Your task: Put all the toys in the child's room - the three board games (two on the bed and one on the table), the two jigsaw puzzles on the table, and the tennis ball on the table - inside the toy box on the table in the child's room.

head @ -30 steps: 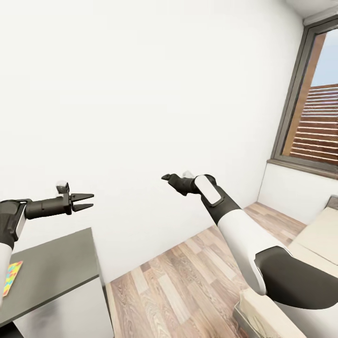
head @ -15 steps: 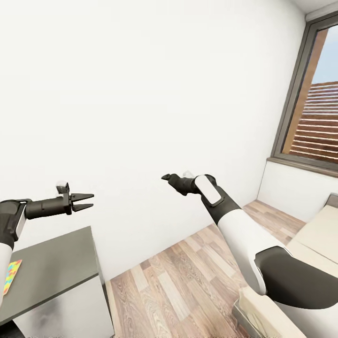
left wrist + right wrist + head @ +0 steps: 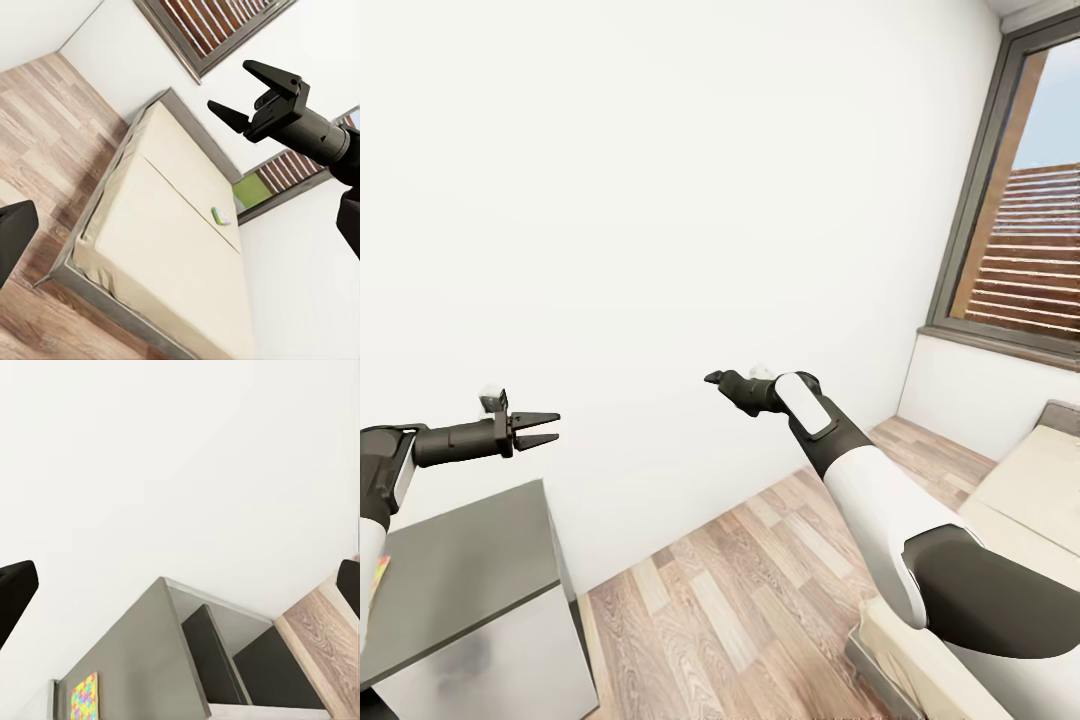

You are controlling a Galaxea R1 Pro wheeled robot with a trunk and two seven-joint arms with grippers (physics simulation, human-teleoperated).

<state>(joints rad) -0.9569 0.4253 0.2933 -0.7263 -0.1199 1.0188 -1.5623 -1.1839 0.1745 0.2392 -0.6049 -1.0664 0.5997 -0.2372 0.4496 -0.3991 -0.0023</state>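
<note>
My left gripper [image 3: 548, 428] hangs open and empty in the air above a dark grey cabinet [image 3: 460, 570]. My right gripper [image 3: 712, 378] is also raised in mid-air; the left wrist view shows that right gripper [image 3: 229, 85] with its fingers spread and nothing between them. One jigsaw puzzle [image 3: 84, 697], a multicoloured square, lies flat on the cabinet top, and a sliver of that jigsaw puzzle [image 3: 380, 572] peeks past my left arm. The bed [image 3: 172, 255] carries a small flat green-and-white board game [image 3: 221, 216]. The toy box and the tennis ball are out of view.
A plain white wall [image 3: 660, 200] stands ahead of me. A dark-framed window [image 3: 1020, 220] sits at the right above the bed [image 3: 1030, 480]. Wood-plank floor [image 3: 760, 580] runs between the cabinet and the bed. The cabinet has open dark compartments [image 3: 225, 667].
The camera has turned, so the cabinet, puzzle, window and bed have all slid left in the picture. Both arms keep the same pose and both grippers stay open.
</note>
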